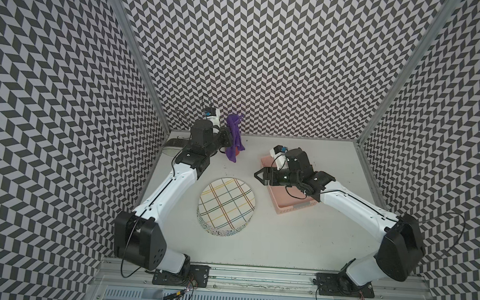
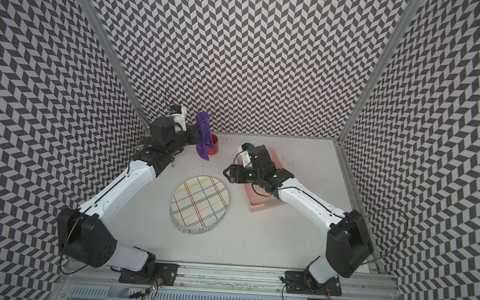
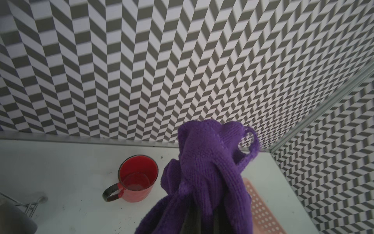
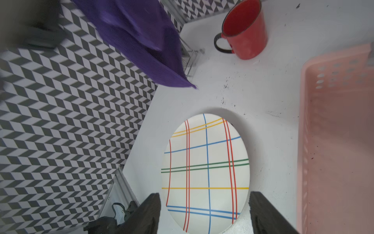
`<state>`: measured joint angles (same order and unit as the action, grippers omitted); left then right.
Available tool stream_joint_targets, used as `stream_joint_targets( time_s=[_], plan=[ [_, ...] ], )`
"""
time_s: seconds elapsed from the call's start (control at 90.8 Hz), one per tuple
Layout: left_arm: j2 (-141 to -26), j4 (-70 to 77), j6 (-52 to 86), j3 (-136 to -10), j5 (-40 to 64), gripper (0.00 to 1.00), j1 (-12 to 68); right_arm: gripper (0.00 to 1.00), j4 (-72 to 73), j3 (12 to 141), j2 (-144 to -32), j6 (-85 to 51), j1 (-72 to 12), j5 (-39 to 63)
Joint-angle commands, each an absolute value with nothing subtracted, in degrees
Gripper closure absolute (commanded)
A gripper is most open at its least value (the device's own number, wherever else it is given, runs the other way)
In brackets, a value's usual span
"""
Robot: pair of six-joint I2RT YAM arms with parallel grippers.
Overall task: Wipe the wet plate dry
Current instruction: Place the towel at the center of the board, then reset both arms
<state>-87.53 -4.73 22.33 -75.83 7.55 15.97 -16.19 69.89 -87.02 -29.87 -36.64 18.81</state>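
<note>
Holds the purple cloth (image 1: 233, 130) aloft, pinched in the left gripper (image 1: 228, 140) near the back wall.

Dangles the cloth just in front of the red mug (image 2: 213, 148), well apart from the plaid plate (image 1: 227, 205). Shows that plate lying at mid-table on top of a speckled dish (image 1: 219, 233). Poises the right gripper (image 1: 260, 176) near the plate's far edge, beside the pink basket (image 1: 295, 208), jaws spread wide with nothing between them.
</note>
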Motion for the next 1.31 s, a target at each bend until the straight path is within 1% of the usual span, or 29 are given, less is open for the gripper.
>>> stream_joint_targets(
  time_s=[0.0,0.033,0.066,0.088,0.132,0.154,0.198,0.341,0.408,0.452,0.507,0.562,0.628,0.683,0.716,0.76,0.804,0.958,1.013,1.057,1.124,1.168,1.212,1.3],
  plan=[
    [-95.37,-8.61,18.72,-81.9,5.48,0.63,16.0,0.27,-11.48,67.11,-83.57,-31.42,-33.55,18.02],
    [-97.16,-10.06,19.4,-82.74,5.04,0.52,16.0,0.28,-10.96,66.14,-82.52,-31.71,-32.14,18.36],
    [-98.05,-10.65,20.21,-82.52,4.89,0.37,16.0,0.27,-10.35,65.2,-80.95,-31.9,-30.7,18.47],
    [-98.25,-10.49,20.74,-81.87,4.94,0.3,16.0,0.28,-9.88,64.55,-79.87,-31.9,-29.82,18.44],
    [-97.58,-8.67,21.72,-79.81,5.22,0.12,16.06,0.27,-8.98,63.15,-77.76,-31.93,-27.75,17.96],
    [-96.93,-7.62,22.0,-78.86,5.31,0.06,16.08,0.27,-8.55,62.46,-76.81,-32.0,-27.09,17.56],
    [-95.74,-6.32,22.3,-77.58,5.34,0.01,16.08,0.27,-7.43,60.92,-74.59,-31.95,-25.15,15.93],
    [-90.13,-7.13,21.99,-77.24,4.44,0.0,16.08,0.23,-5.35,56.83,-67.69,-29.42,-19.11,9.49],
    [-84.54,-5.09,21.52,-74.67,2.69,0.0,16.02,0.17,-5.34,54.23,-64.46,-27.58,-16.8,3.2],
    [-79.55,-2.87,21.03,-71.83,-0.41,0.0,15.95,0.13,-4.11,51.56,-62.33,-25.43,-15.84,-3.06],
    [-73.71,0.38,20.34,-66.28,-5.99,0.0,15.64,0.07,-1.37,46.73,-59.44,-23.05,-14.85,-11.1],
    [-67.73,7.14,18.46,-58.34,-12.37,0.0,15.2,0.01,4.4,40.45,-56.75,-20.44,-13.92,-17.97],
    [-61.58,16.59,15.82,-47.46,-18.99,0.0,14.25,0.0,16.05,31.4,-54.92,-16.83,-12.65,-24.43],
    [-57.35,21.99,14.51,-38.83,-24.04,0.0,13.86,0.0,28.2,24.4,-55.06,-12.23,-11.29,-26.12],
    [-55.22,28.02,12.66,-33.3,-25.7,0.0,13.69,0.0,34.14,21.45,-56.34,-9.01,-10.46,-26.14],
    [-53.15,34.76,9.93,-26.0,-25.91,0.01,13.11,0.0,40.82,19.61,-59.75,-5.48,-9.3,-26.34],
    [-52.04,40.21,7.77,-20.63,-24.73,0.03,12.06,0.01,43.6,20.11,-63.86,-3.59,-7.99,-26.84],
    [-55.35,43.26,8.67,-11.93,-24.81,0.03,7.55,0.0,51.43,23.92,-79.83,1.67,-4.57,-23.05],
    [-58.04,48.23,5.48,-9.93,-24.47,0.04,6.73,0.0,44.73,27.39,-84.65,-1.29,-4.21,-26.52],
    [-60.89,51.52,2.66,-9.92,-23.33,0.04,5.95,0.0,51.43,25.38,-87.7,-1.37,-3.66,-28.05],
    [-66.1,51.88,1.98,-12.1,-21.51,0.04,4.34,0.0,46.59,26.06,-85.81,-2.41,-3.2,-25.42],
    [-69.74,54.14,1.39,-12.91,-20.2,0.03,3.63,0.0,52.6,22.29,-84.12,-1.67,-3.08,-24.24],
    [-72.74,56.51,1.51,-13.97,-18.3,0.04,2.87,0.0,60.71,17.6,-82.35,-0.4,-2.77,-20.74],
    [-79.72,59.97,2.51,-16.17,-13.91,0.05,1.85,0.0,63.73,13.37,-77.49,1.88,-2.12,-11.44]
  ],
)
